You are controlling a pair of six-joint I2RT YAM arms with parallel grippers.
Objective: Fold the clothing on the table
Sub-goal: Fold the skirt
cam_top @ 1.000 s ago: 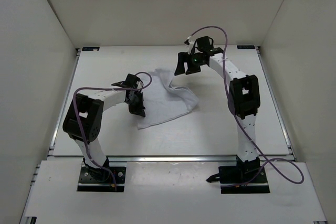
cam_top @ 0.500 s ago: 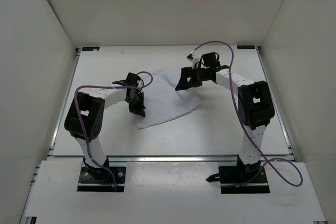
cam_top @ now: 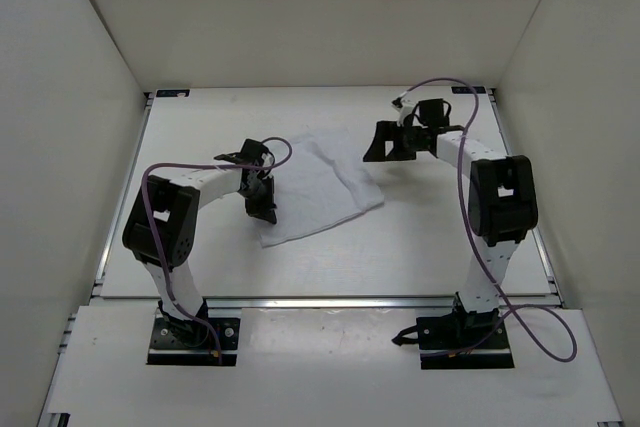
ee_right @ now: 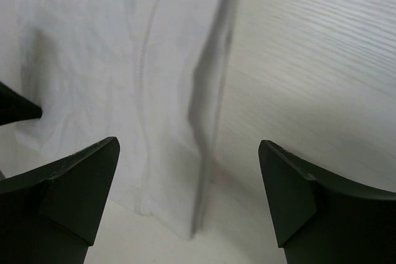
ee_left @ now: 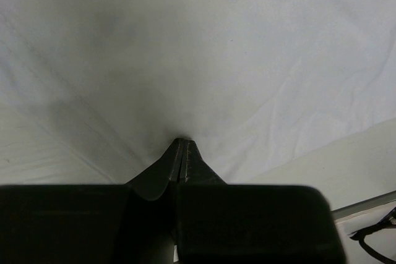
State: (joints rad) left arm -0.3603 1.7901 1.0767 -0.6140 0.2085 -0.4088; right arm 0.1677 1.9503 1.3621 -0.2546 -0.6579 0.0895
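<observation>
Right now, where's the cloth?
In the top view, the clothing lies on the table, between the left pincer pinching its left edge and the open right pincer beside its far corner.

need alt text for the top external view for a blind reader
White clothing lies spread flat on a white table, seen from above. The left end effector is closed on its left edge; the right end effector hangs open beside its far right corner.

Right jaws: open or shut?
Open. In the wrist view the right jaws stand wide apart, nothing between them; the clothing lies on the table beneath.
</observation>
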